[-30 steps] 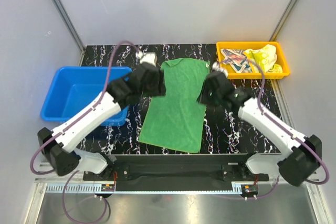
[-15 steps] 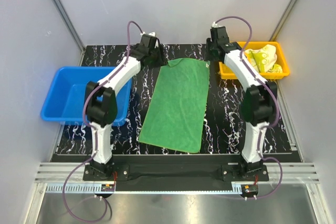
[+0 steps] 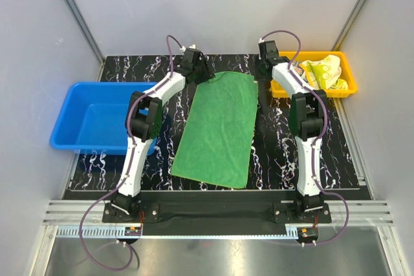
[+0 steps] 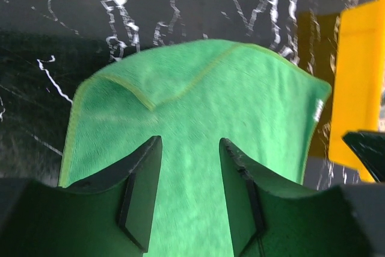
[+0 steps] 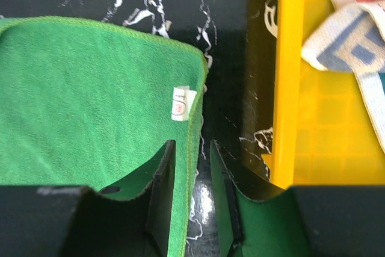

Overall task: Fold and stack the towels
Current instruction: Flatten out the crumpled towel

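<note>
Both arms reach at full stretch across the black marbled table (image 3: pixel 278 153). The left gripper (image 4: pixel 189 148) straddles the far-left corner of the plain green microfibre towel (image 3: pixel 217 127), which lies flat, fingers apart. The right gripper (image 5: pixel 192 148) straddles the far-right hem, narrowly parted. Small white hem tag (image 5: pixel 180 103): print unreadable.

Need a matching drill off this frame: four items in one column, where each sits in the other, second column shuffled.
Items:
1. green towel
2. blue bin
3. yellow bin
4. white tag

Places:
A. far right corner
B. spread out in the centre
C. at the towel's edge
D. left side

Pairs: 1-B, 2-D, 3-A, 4-C
</note>
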Controlling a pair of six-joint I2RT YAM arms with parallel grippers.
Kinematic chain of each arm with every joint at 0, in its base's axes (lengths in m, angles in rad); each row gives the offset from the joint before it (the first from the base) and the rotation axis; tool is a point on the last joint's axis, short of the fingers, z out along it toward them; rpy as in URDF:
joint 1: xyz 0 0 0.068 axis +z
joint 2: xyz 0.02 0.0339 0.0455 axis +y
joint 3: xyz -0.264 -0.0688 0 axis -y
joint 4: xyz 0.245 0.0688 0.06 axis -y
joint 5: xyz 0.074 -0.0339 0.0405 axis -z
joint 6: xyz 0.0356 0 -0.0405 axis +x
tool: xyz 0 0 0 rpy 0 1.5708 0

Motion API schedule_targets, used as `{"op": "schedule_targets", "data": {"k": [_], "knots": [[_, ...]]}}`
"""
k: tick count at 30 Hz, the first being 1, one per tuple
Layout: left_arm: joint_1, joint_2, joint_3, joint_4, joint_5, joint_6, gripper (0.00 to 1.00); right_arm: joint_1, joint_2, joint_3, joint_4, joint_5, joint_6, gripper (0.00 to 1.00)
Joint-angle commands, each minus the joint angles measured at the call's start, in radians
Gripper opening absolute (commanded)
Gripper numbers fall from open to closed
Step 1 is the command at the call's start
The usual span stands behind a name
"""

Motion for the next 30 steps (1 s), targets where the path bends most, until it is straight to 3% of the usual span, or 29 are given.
{"op": "schedule_targets", "data": {"k": [1, 17, 27, 30], "knots": [[0.016, 0.007, 0.024, 0.147, 0.003, -0.075, 0.48, -0.003, 0.004, 0.021, 0.092, -0.04, -0.027, 0.36], [0.019, 0.073, 0.006, 0.198, -0.048, -0.222, 0.45, -0.037, 0.009, -0.033, 0.151, -0.073, -0.026, 0.36], [0.019, 0.088, 0.006, 0.2, -0.095, -0.236, 0.45, -0.04, 0.001, -0.071, 0.178, -0.095, -0.016, 0.36], [0.018, 0.065, -0.055, 0.227, -0.124, -0.239, 0.46, -0.039, 0.005, -0.074, 0.184, -0.092, -0.018, 0.36]]}}
